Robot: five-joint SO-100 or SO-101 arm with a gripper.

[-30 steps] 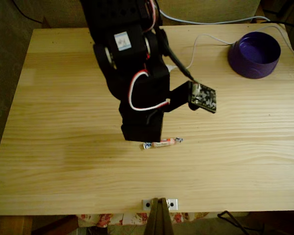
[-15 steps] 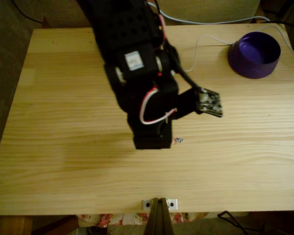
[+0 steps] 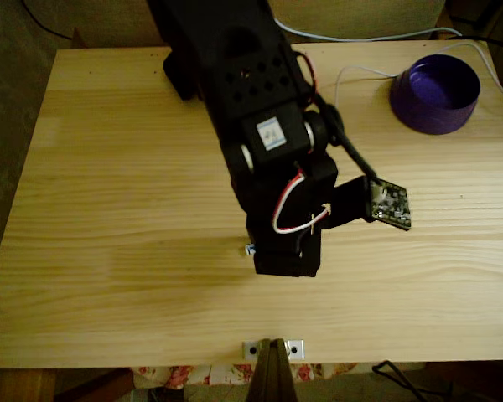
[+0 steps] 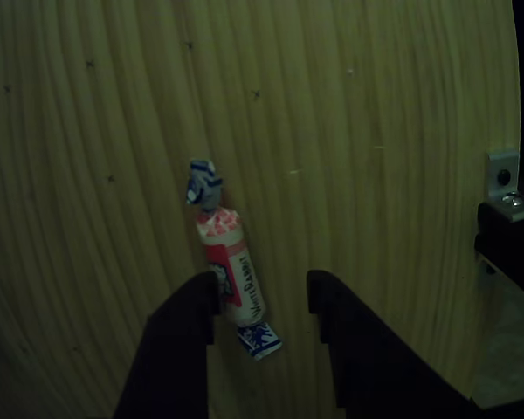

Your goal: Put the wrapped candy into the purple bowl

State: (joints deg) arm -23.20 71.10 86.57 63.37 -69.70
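Pale pine planks form the table (image 3: 109, 209), and the black arm (image 3: 251, 109) reaches down over its middle in the fixed view. In the other view the gripper (image 4: 262, 292) has its fingers spread, with the wrapped candy (image 4: 230, 271) lying flat on the wood between them, its body against the left finger (image 4: 196, 301). The purple bowl (image 3: 436, 94) sits well apart at the table's far right corner beside a white cable (image 3: 352, 71).
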